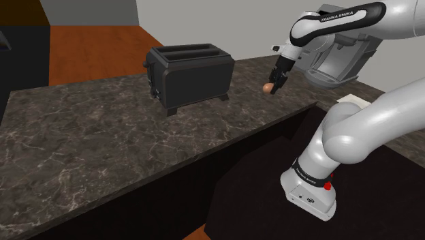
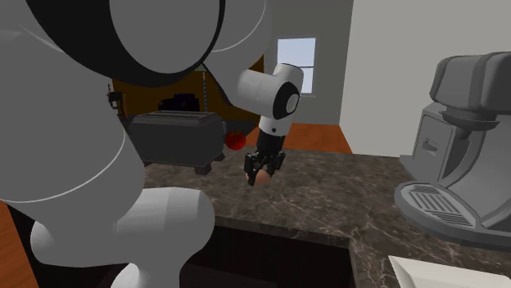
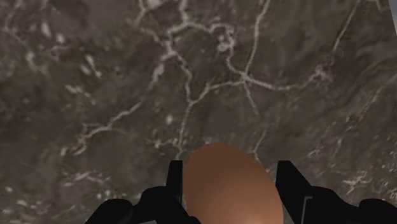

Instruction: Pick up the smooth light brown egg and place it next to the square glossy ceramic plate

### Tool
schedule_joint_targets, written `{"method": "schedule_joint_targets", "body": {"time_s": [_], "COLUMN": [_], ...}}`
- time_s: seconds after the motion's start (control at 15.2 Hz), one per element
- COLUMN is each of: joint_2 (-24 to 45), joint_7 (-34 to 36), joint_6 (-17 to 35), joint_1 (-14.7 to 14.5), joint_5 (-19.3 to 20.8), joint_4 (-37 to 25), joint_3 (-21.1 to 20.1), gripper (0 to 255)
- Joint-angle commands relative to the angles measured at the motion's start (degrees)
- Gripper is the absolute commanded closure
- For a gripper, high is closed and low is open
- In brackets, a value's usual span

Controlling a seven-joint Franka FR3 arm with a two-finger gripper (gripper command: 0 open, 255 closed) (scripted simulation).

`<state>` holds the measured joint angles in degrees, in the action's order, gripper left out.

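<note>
Nearest the arm's stand, at the shoulder view's right, a white corner of the plate [image 1: 353,100] lies flat on the dark veined counter [image 1: 102,129], just before the grey coffee machine [image 2: 458,147]. A little farther out and to the left, the gripper [image 1: 274,83] hangs above bare counter with the egg [image 3: 229,188], smooth and light brown, clasped between its black fingers [image 3: 173,184], which stand narrow, one on each side of the shell. The egg is clear of the surface, so the pick looks done and the step in hand is, by my judgement, the carry toward the plate. The next move calls for a swing to the right and nearer, toward the plate's corner, then a gentle lowering until the egg rests on the plate, before the fingers part; being round, it may roll if let go early. Farther left stands the dark toaster [image 1: 191,73], well apart, and beyond it a small red round thing [image 2: 236,139].
</note>
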<state>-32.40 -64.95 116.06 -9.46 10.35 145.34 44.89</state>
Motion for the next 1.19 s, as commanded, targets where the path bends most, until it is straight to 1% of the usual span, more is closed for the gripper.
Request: {"method": "schedule_joint_targets", "body": {"time_s": [0.0, 1.12], "joint_2": [-0.99, -4.28], "joint_7": [0.51, 3.14], "joint_6": [-1.90, -15.39], "joint_1": [0.36, 0.55], "joint_5": [0.06, -1.44], "joint_4": [-0.94, -11.28], "joint_3": [-0.88, -5.85], "gripper": [255, 255]}}
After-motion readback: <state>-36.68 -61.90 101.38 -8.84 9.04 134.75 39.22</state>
